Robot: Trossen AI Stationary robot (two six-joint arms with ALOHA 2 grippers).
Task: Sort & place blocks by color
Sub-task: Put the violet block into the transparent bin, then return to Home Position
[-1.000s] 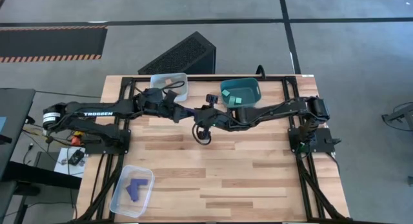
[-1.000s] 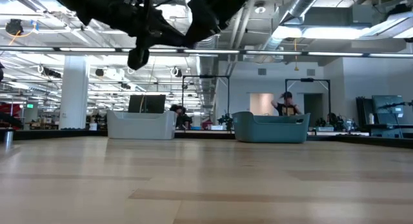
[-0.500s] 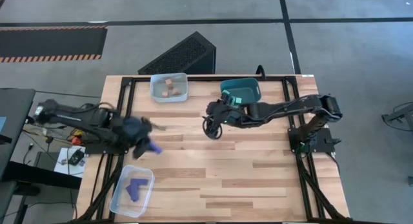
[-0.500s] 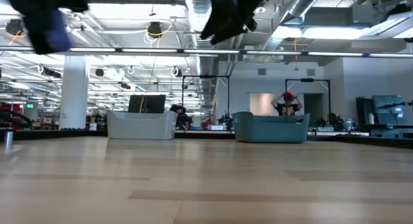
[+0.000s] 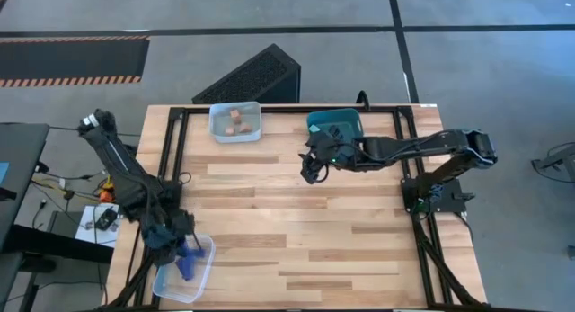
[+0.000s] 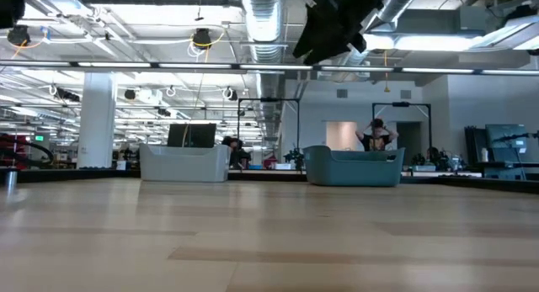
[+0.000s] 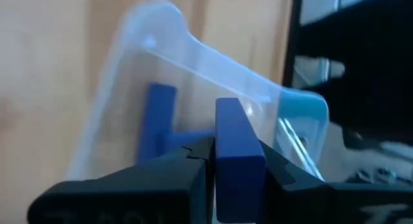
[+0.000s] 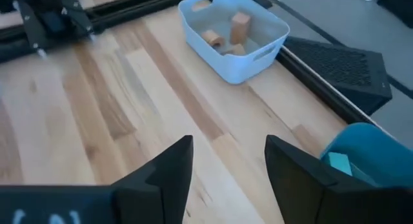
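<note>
Between my left gripper's (image 7: 213, 161) fingers I am pinching a dark blue bar (image 7: 237, 161), squeezed across its narrow faces with its long side running out ahead of me, and it hangs right over the clear bin (image 7: 193, 53) at the near left corner of the table (image 5: 314, 231). To judge by its look, the bar is rigid and light, with flat, smooth, painted sides; I expect it would not crush, but it could slip or swivel if I held it near one end, so a pinch across the middle of its long faces seems the safest hold. Just past it, inside the same bin, other blue bars (image 7: 158, 121) lie in an L shape on the floor; the one I carry should drop beside them without harm. Farther across the table, my right gripper (image 5: 311, 164) hovers above the bare wood with its fingers spread and nothing between them, close to the teal bin (image 5: 335, 129), where a light teal block (image 8: 338, 164) shows inside. Farthest back on the left side, the pale grey bin (image 5: 235, 122) holds tan wooden cubes (image 8: 226, 35), small, hard and square-edged, best taken on two opposite flat faces. I see no loose blocks left on the tabletop.
</note>
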